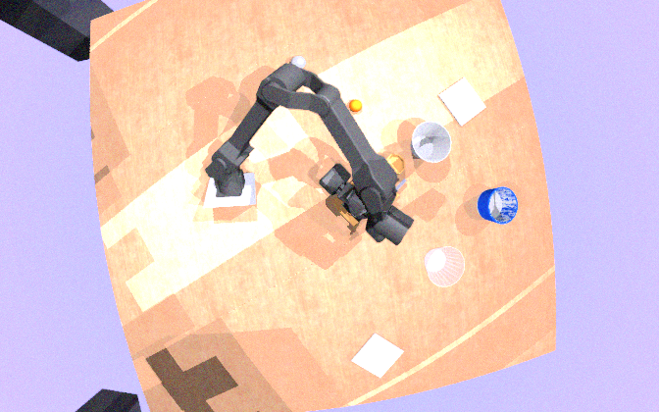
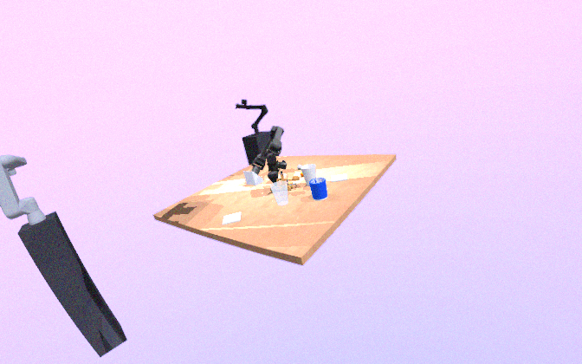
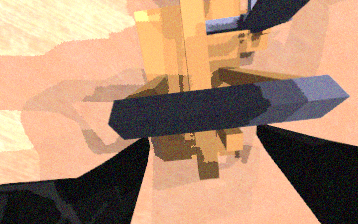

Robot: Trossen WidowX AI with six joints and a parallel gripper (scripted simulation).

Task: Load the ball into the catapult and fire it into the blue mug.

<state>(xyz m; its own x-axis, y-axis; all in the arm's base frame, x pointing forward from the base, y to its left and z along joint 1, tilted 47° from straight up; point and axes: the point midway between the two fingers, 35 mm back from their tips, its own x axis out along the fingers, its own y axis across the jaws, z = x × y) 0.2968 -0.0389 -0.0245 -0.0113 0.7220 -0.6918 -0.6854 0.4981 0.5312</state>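
The blue mug (image 1: 484,205) (image 2: 319,191) stands upright at the right in the top view. The yellow wooden catapult (image 1: 349,219) (image 3: 196,55) lies partly hidden under the arm; its round cup (image 1: 395,164) shows near the grey-white cup. A dark blue-grey bar (image 3: 185,112) crosses the catapult in the wrist view. An orange ball (image 1: 355,105) and a pale grey ball (image 1: 298,62) lie on the table, away from the catapult. My gripper (image 3: 201,135) is open and empty, its fingers on either side of the catapult's near end in the wrist view. Contact cannot be told.
A grey-white cup (image 1: 431,142) (image 2: 308,174) stands between the catapult and one white square (image 1: 462,101) (image 2: 339,178). A pinkish ribbed cup (image 1: 444,266) (image 2: 281,193) stands near the blue mug. Another white square (image 1: 378,355) (image 2: 232,217) lies farther off.
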